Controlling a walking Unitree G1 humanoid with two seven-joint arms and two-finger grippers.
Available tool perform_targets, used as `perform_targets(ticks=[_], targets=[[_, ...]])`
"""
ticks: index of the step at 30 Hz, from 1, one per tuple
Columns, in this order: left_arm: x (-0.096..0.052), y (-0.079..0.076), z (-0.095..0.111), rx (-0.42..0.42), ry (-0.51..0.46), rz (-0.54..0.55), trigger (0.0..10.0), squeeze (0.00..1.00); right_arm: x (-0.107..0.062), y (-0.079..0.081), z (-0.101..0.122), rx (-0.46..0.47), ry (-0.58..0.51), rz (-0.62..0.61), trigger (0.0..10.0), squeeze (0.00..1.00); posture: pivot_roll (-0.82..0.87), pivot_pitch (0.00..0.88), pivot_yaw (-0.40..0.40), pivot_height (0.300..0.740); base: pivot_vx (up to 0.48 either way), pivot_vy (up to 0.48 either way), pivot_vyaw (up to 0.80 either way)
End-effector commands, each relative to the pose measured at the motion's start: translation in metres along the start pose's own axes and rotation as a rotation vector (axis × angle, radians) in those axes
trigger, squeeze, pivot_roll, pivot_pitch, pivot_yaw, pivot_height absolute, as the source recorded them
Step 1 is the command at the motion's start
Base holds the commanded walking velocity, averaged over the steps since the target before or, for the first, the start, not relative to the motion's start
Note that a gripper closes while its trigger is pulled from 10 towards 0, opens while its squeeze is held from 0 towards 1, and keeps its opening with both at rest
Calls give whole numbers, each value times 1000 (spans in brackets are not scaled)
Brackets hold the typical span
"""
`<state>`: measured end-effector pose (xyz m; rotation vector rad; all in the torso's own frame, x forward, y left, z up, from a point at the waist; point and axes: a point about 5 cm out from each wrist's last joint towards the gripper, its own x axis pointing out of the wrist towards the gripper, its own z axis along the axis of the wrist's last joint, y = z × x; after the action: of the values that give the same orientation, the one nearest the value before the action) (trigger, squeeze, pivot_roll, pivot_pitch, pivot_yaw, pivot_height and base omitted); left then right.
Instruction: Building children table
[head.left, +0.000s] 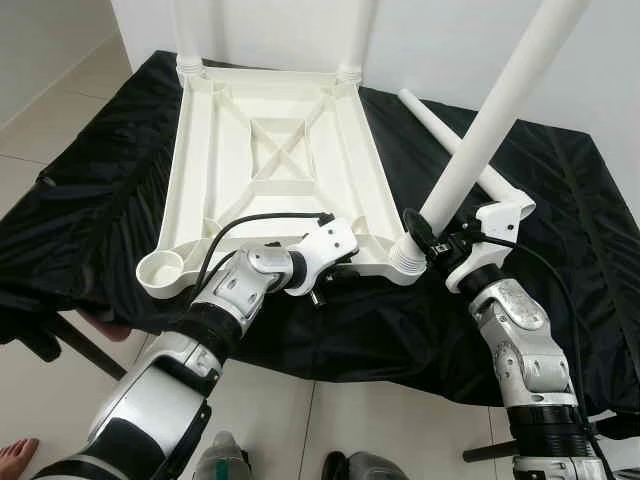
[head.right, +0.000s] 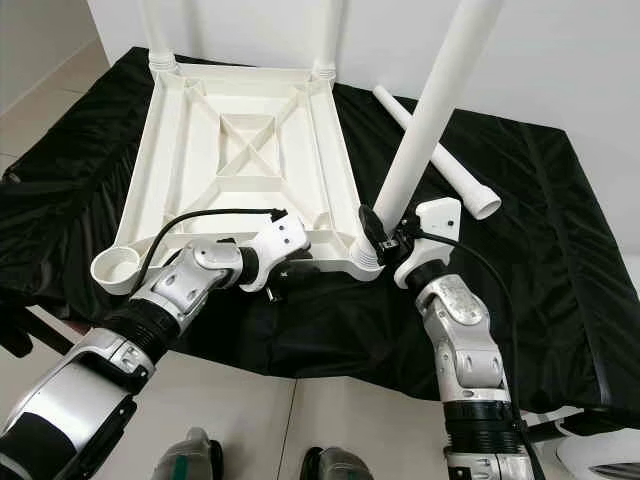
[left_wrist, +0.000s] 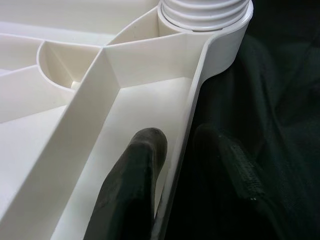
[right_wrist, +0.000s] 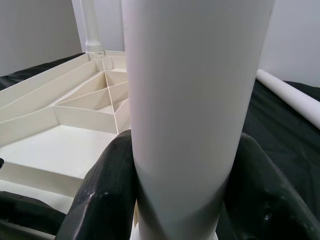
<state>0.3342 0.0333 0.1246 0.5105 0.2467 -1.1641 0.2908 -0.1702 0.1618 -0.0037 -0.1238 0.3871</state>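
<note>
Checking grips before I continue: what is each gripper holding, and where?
Right gripper clamps the table leg low, just above its threaded base. Left gripper pinches the upturned tabletop by its near rim wall.

Bright, even indoor light; both head views are sharp, with no motion blur. The white table frame (head.left: 268, 160) stands out clearly against the black cloth (head.left: 560, 220), which swallows shadow detail. In the left wrist view the fingers (left_wrist: 135, 190) nearest the lens are soft and out of focus.
</note>
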Motion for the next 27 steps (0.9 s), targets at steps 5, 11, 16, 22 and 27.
perform_targets(ticks=[5, 11, 16, 22, 27], targets=[[0, 2, 6, 30, -4, 4, 10000, 0, -4, 9, -26, 58, 120, 11, 10000, 0, 17, 65, -57, 740, 0, 0, 0], [0, 2, 6, 30, -4, 3, 10000, 0, -4, 9, -25, 59, 118, 3, 10000, 0, 16, 67, -58, 740, 0, 0, 0], [1, 2, 7, 30, -5, 4, 10000, 0, 0, 9, -27, 72, 135, 2, 10000, 0, 16, 70, -56, 740, 0, 0, 0], [0, 2, 7, 32, -6, 5, 10000, 0, 7, 7, -27, 74, 150, 3, 10000, 0, 20, 70, -58, 740, 0, 0, 0], [-1, 2, 7, 31, -7, 10, 10000, 0, 10, 9, -28, 65, 149, 1, 10000, 0, 29, 74, -64, 740, 0, 0, 0]])
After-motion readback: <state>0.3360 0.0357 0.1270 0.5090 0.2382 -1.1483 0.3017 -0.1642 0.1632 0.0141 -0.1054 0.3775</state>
